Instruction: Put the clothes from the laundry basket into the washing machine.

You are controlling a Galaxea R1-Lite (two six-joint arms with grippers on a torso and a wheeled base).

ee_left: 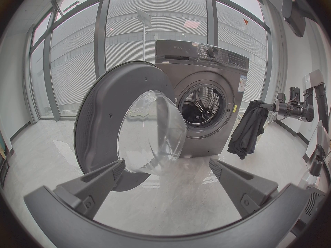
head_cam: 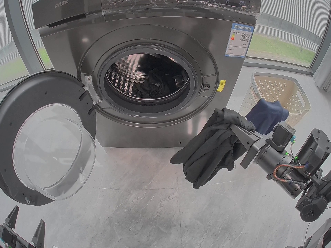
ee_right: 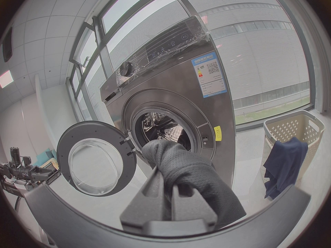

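Observation:
The grey washing machine (head_cam: 144, 28) stands ahead with its round door (head_cam: 44, 135) swung wide to the left. Dark clothes (head_cam: 155, 83) lie inside the drum. My right gripper (head_cam: 238, 126) is shut on a dark grey garment (head_cam: 210, 145) that hangs in the air, in front of the machine's lower right corner. The same garment (ee_right: 193, 173) drapes over the fingers in the right wrist view. A beige laundry basket (head_cam: 296, 90) stands to the right of the machine with a navy garment (head_cam: 267, 114) hung over its rim. My left gripper (ee_left: 165, 176) is open and holds nothing, low at the left.
The pale marble floor (head_cam: 138, 197) spreads before the machine. The open door (ee_left: 124, 121) juts out over the floor on the left side. Tall windows (ee_left: 131, 28) run behind the machine.

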